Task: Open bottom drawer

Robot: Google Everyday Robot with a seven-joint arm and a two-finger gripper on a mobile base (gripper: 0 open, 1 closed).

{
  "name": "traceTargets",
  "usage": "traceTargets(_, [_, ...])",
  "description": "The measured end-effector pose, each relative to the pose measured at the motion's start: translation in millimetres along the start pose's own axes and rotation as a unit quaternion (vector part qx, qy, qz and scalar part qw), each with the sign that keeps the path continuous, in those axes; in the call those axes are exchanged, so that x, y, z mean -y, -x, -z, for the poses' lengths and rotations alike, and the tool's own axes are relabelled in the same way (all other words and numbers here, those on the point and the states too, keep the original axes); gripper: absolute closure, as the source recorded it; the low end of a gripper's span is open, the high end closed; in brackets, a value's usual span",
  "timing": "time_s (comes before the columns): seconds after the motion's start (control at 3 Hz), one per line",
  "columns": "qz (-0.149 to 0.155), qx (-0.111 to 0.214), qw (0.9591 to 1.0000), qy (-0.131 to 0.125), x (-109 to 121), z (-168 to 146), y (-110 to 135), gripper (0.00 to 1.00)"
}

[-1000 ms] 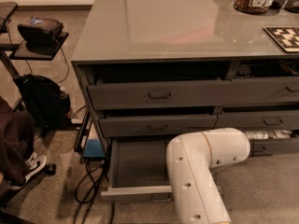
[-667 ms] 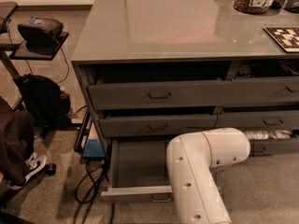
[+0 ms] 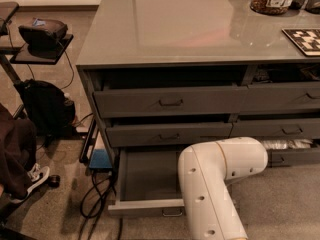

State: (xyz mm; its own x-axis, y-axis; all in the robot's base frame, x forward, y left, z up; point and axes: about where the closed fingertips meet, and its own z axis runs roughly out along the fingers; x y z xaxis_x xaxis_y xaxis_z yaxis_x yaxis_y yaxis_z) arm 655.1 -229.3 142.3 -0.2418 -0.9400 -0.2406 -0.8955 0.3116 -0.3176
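Note:
The bottom drawer (image 3: 146, 206) of the left stack stands pulled out towards me. Its low front carries a small loop handle (image 3: 172, 212), and its bare grey tray (image 3: 147, 174) shows inside. My white arm (image 3: 220, 179) bends across the drawer's right part and hides that end. The gripper itself is not in view; it lies somewhere behind the arm.
Two taller drawer fronts (image 3: 170, 102) sit above, under a glossy grey counter top (image 3: 190, 24). A like drawer on the right shows white packets (image 3: 287, 144). Cables (image 3: 100, 204) and a blue box (image 3: 101, 159) lie on the floor at left, beside a black bag (image 3: 45, 106).

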Motion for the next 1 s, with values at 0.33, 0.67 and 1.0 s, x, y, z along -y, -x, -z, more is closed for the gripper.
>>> traceTargets(0.33, [0.0, 0.0, 1.0, 0.0, 0, 0, 0, 0.0])
traceTargets(0.67, [0.0, 0.0, 1.0, 0.0, 0, 0, 0, 0.0])
traceTargets(1.0, [0.005, -0.006, 0.9996, 0.029, -29, -2, 4, 0.0])
